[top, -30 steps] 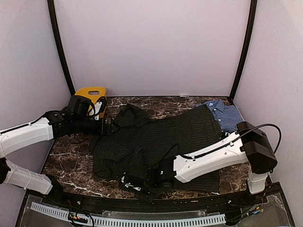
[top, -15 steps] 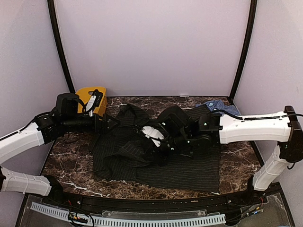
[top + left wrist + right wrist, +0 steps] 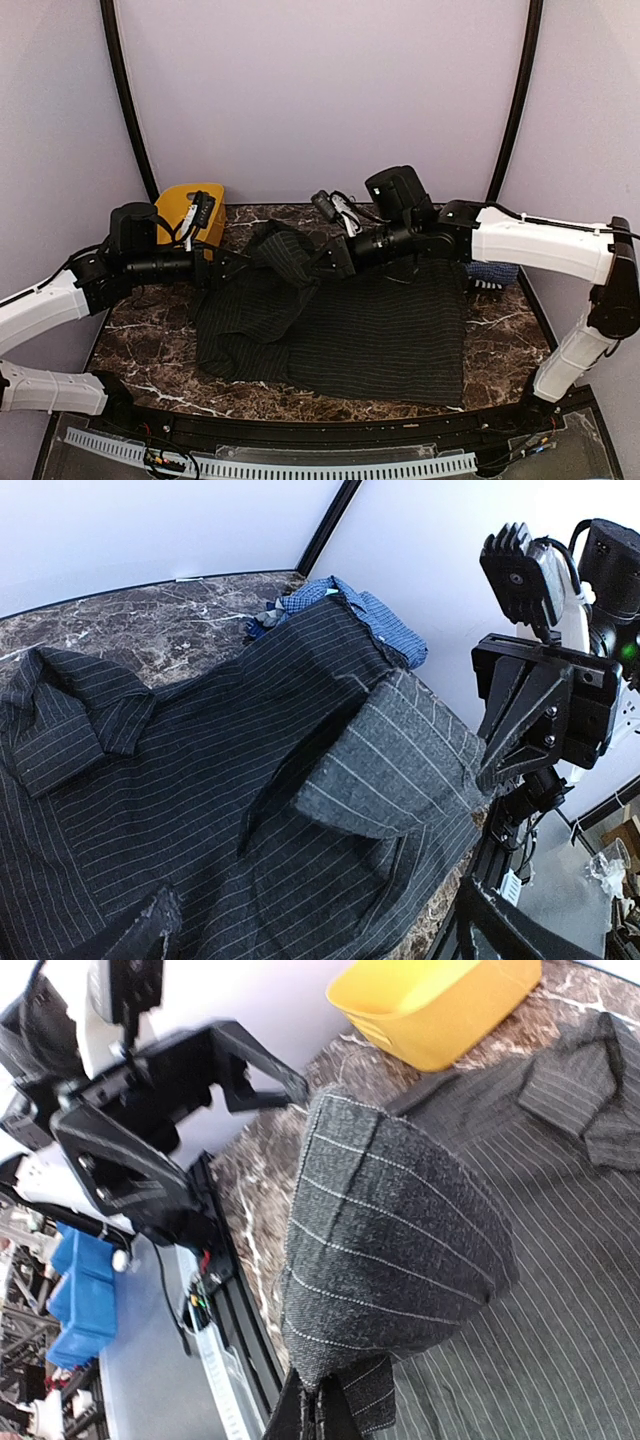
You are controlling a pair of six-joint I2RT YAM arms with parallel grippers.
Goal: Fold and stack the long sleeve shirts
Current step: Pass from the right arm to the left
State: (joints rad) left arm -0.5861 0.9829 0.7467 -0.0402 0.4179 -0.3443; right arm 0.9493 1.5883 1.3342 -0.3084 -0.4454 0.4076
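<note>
2 shirts: 1 black pinstriped cloth shirt [image 3: 380, 330], 1 blue checked cloth shirt [image 3: 385, 625]; 1 yellow plastic basket [image 3: 185, 200]; 1 marble table [image 3: 500, 370].

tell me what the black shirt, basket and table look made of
The black shirt looks like matte woven cloth: it drapes, creases, and shows weave up close. The basket is probably plastic: smooth yellow, rounded moulded rim. The table has a dark, white-veined marble look; stone or laminate, cannot tell.
</note>
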